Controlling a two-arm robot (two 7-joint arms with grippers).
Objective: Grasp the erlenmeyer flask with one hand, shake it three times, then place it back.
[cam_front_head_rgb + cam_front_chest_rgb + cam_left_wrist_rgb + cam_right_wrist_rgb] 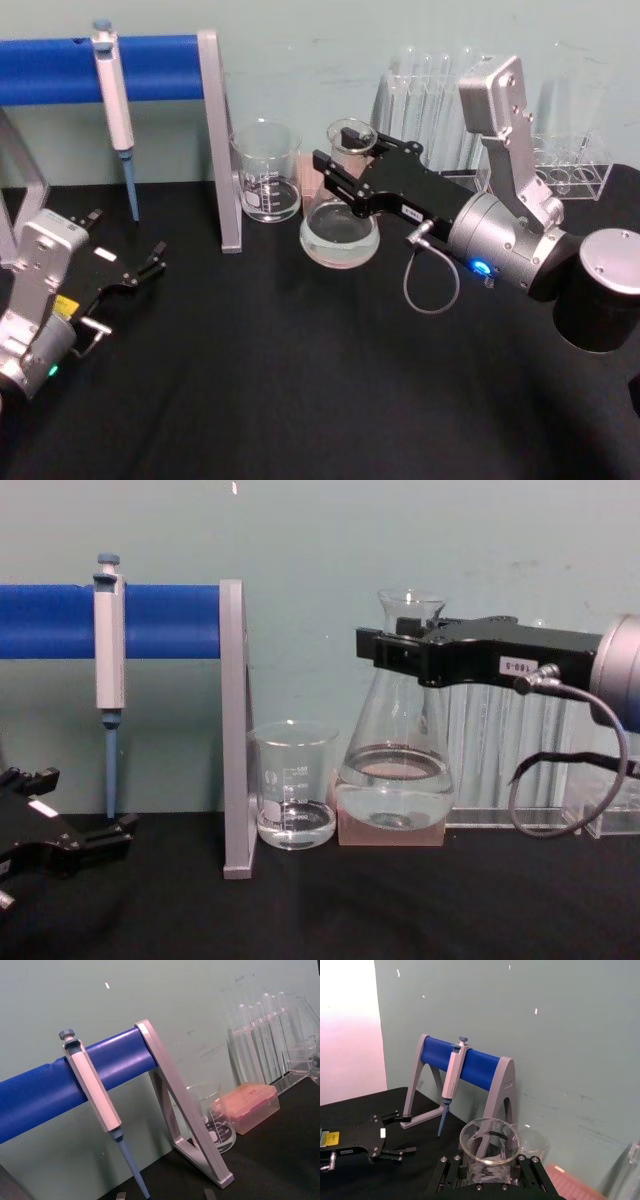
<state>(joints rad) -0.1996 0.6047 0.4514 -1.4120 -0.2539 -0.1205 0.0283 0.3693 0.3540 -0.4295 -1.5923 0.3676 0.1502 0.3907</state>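
The erlenmeyer flask [340, 238] is clear glass with a little clear liquid in its wide base. My right gripper [340, 150] is shut on its neck, just under the flared rim. In the chest view the flask [395, 780] hangs a little above the table, upright, in front of a pink box, with the right gripper [400, 652] reaching in from the right. In the right wrist view the flask's rim [489, 1142] sits between the black fingers [451, 1176]. My left gripper [125, 238] rests open and empty at the table's left side, away from the flask.
A glass beaker [266, 170] stands just left of the flask. A blue-barred grey stand [222, 140] holds a pipette [115, 100] at back left. Test tubes in a clear rack [570, 170] and a pink box [390, 832] are behind. The black cylinder [610, 290] far right is a joint of my right arm.
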